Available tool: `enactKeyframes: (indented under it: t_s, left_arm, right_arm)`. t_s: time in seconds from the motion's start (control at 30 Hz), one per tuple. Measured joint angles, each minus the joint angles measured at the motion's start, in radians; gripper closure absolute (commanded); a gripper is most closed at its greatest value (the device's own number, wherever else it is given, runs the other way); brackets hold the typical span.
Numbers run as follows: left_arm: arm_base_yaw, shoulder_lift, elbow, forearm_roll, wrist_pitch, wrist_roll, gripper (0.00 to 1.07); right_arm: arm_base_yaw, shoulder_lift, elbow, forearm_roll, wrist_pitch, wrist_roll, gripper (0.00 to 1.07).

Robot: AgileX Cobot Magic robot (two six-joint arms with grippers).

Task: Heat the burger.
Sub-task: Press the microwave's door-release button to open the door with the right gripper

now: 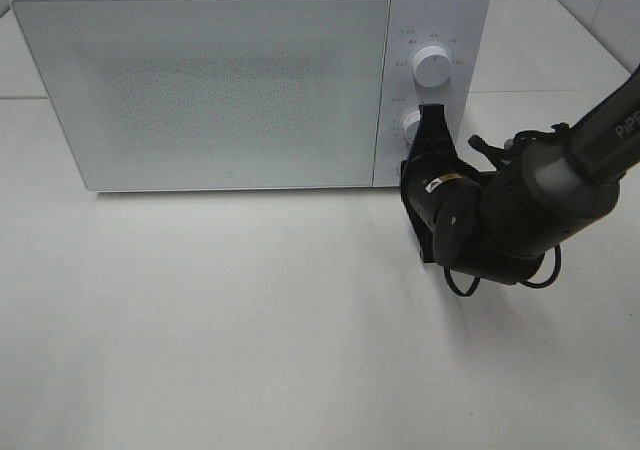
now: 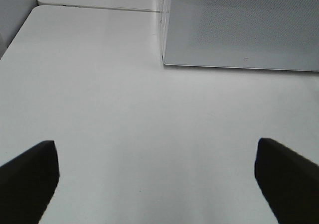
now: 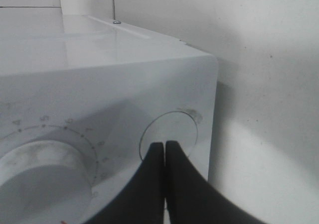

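Observation:
The burger is out of view. The white microwave point(image 1: 200, 80) stands at the back of the table with its door closed. My right gripper point(image 1: 432, 112) is shut with nothing in it, right in front of the control panel beside the lower knob point(image 1: 411, 125). In the right wrist view its closed tips point(image 3: 165, 147) rest against a flat round button point(image 3: 174, 127) near the panel's corner, next to a scaled dial point(image 3: 42, 179). My left gripper point(image 2: 159, 184) is open over bare table, its dark fingers point(image 2: 30, 179) wide apart, well short of the microwave point(image 2: 239, 25).
An upper knob point(image 1: 432, 65) sits above the lower one on the panel. The right arm point(image 1: 530, 205) reaches in from the right edge. White table point(image 1: 250, 330) spreads in front of the microwave.

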Motion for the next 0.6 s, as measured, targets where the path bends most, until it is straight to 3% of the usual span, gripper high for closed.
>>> enactKeyframes:
  t_s: [0.6]
  left_arm:
    - [0.0,0.0,0.0,0.0,0.0,0.0,0.07]
  right_arm:
    - [-0.011,0.027,-0.027,0.024,-0.014,-0.001,1.07]
